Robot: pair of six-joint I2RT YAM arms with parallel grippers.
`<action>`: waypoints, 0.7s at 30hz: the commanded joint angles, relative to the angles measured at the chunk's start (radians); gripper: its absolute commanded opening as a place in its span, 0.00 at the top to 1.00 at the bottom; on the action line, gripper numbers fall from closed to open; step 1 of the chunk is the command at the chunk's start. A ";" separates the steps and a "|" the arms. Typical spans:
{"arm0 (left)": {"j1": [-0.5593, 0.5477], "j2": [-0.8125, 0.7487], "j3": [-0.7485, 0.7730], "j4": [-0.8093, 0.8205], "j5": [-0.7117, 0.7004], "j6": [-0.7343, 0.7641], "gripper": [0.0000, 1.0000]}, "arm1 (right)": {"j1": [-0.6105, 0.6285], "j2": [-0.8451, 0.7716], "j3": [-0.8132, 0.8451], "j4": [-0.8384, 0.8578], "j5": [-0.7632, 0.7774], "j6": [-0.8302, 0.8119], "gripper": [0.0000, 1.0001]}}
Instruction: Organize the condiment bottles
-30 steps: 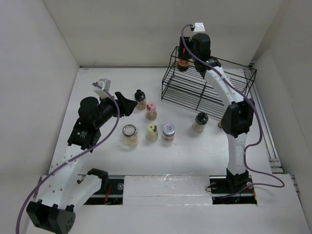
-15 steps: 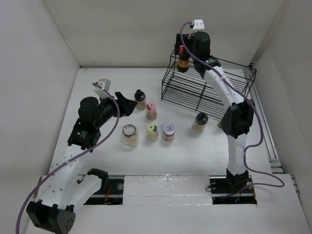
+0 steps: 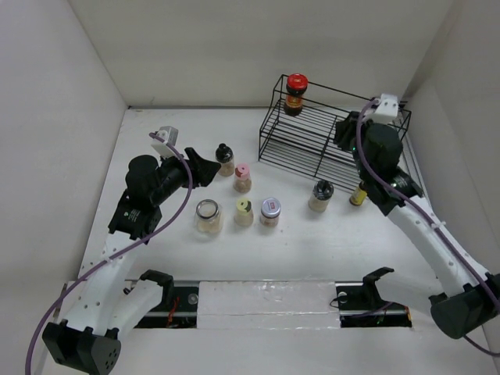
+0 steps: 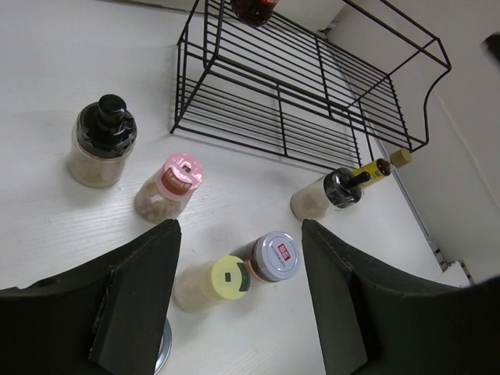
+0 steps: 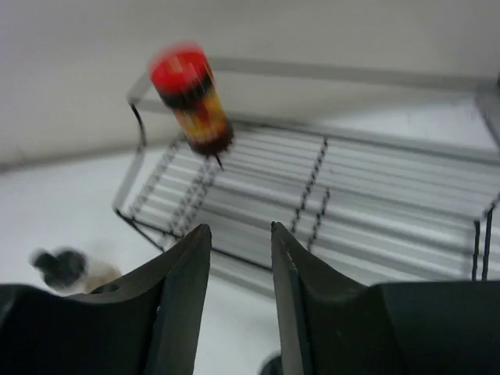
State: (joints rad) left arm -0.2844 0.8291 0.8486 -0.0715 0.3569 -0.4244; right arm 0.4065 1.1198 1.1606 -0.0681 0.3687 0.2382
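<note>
One racked, next pick pending. Red-cap bottle [image 3: 296,92] upright on rack [image 3: 312,144] top shelf, far left corner. Right hand [image 5: 240,230] by rack's right end, fingers slightly apart, empty. Left hand [image 4: 238,230] left of rack, wide apart, empty. Next, likely: black-cap bottle [image 3: 320,195] in front of rack, amber bottle [image 3: 358,195] near it. Other bottles [image 3: 242,177] clustered on worktop [image 3: 312,242], front-left of rack.

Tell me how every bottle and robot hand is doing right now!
Red-capped bottle: upright on wire rack, capped.
Pink-capped bottle: upright, capped.
Yellow-capped bottle: upright, capped.
Silver-capped jar: upright, capped.
Left gripper: jaws open, empty.
Right gripper: jaws open, empty.
</note>
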 commanded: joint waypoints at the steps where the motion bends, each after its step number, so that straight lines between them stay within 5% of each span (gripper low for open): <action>1: 0.005 0.004 0.020 0.047 0.024 0.006 0.41 | 0.038 0.038 -0.145 -0.152 0.070 0.071 0.57; 5: 0.005 0.004 0.029 0.047 0.024 0.006 0.41 | 0.130 -0.020 -0.280 -0.190 0.091 0.095 0.39; 13: 0.005 0.013 0.029 0.047 0.011 0.015 0.41 | 0.149 0.021 -0.334 -0.179 0.102 0.113 0.39; 21: 0.005 0.013 0.029 0.047 0.011 0.015 0.42 | 0.149 0.097 -0.306 -0.139 0.134 0.081 0.55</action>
State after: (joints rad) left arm -0.2844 0.8467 0.8486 -0.0715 0.3614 -0.4232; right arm 0.5510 1.2049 0.8108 -0.2523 0.4694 0.3264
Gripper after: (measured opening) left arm 0.580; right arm 0.459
